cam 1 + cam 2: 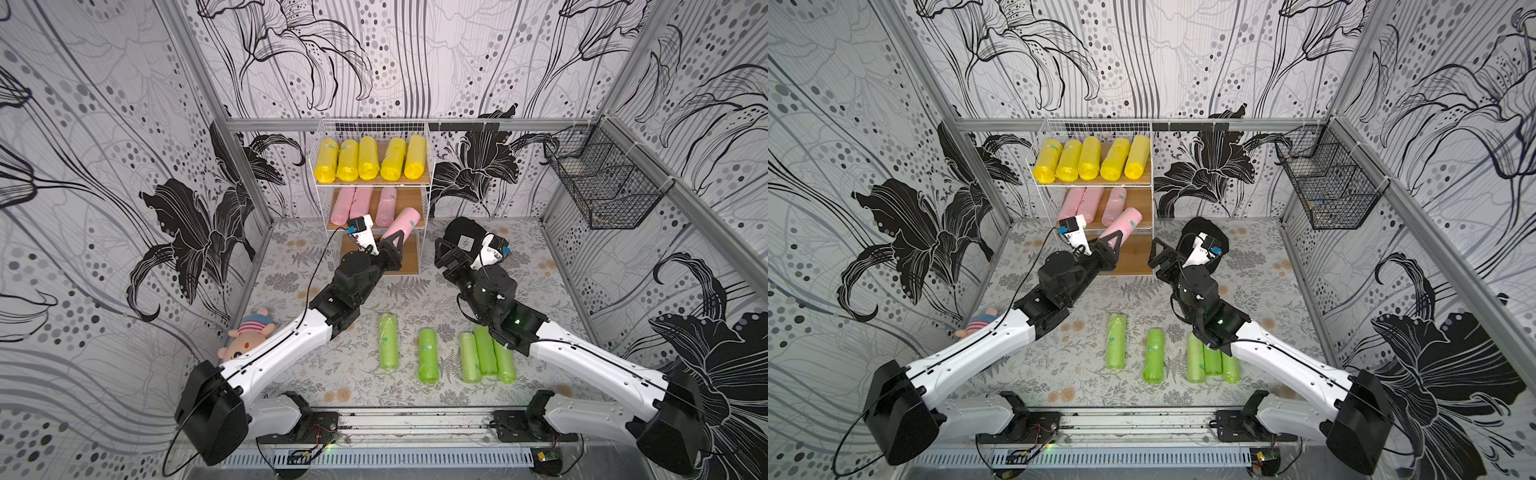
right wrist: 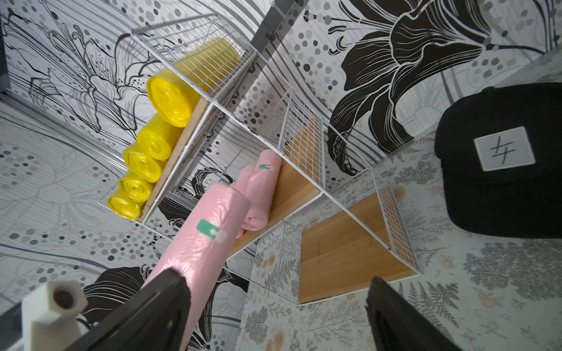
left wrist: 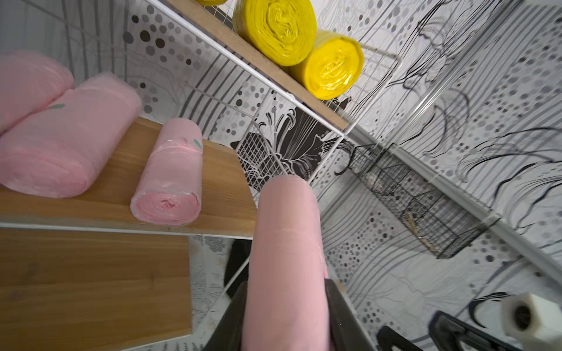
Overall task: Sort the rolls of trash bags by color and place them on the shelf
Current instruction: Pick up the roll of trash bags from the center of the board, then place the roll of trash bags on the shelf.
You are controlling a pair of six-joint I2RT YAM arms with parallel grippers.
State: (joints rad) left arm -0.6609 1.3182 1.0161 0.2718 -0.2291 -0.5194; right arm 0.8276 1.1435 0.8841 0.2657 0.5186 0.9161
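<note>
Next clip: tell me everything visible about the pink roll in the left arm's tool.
The pink roll is a soft cylinder of thin, glossy pale pink plastic, faintly wrinkled, with a small teal sticker on its side. The left tool is shut on its near end. It tilts upward, far end at the right front corner of the shelf's middle board, where three other pink rolls lie. Whether its tip touches the board cannot be told.
</note>
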